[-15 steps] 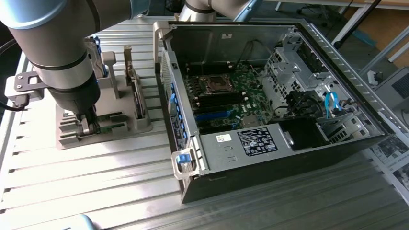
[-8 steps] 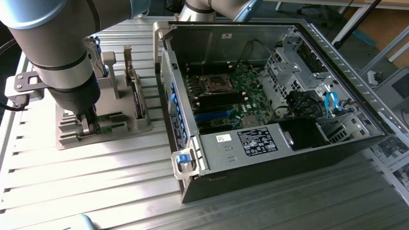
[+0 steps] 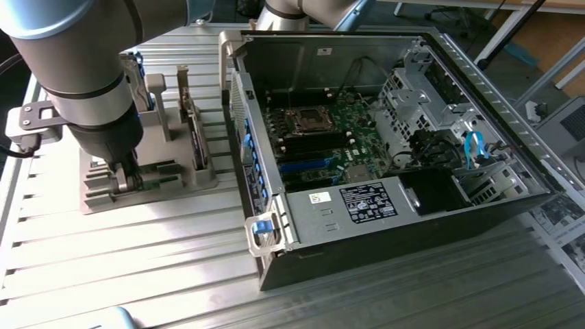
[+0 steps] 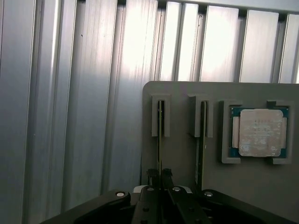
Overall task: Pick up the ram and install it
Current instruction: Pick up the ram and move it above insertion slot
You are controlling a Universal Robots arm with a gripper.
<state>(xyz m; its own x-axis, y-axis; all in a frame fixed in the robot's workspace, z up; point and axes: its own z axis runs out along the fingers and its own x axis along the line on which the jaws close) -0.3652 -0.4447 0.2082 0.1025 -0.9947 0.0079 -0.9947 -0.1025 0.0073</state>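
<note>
The ram (image 4: 160, 123) stands on edge in a slot of a grey holder (image 4: 180, 154). A second stick just like it (image 4: 202, 135) stands in the neighbouring slot. My gripper (image 4: 160, 176) is down over the first stick, and its fingers are shut on the stick's thin edge. In the exterior view the gripper (image 3: 126, 179) reaches into the holder (image 3: 174, 188) at the exterior view's left, where the arm hides most of the held stick. The other stick (image 3: 194, 133) stands upright beside it.
A square silver CPU (image 4: 259, 132) lies in a pocket of the same holder. An open computer case (image 3: 475, 205) lies to the exterior view's right with its motherboard (image 3: 333, 137) and dark memory slots (image 3: 316, 145) exposed. Ribbed metal table (image 3: 137, 260) surrounds both.
</note>
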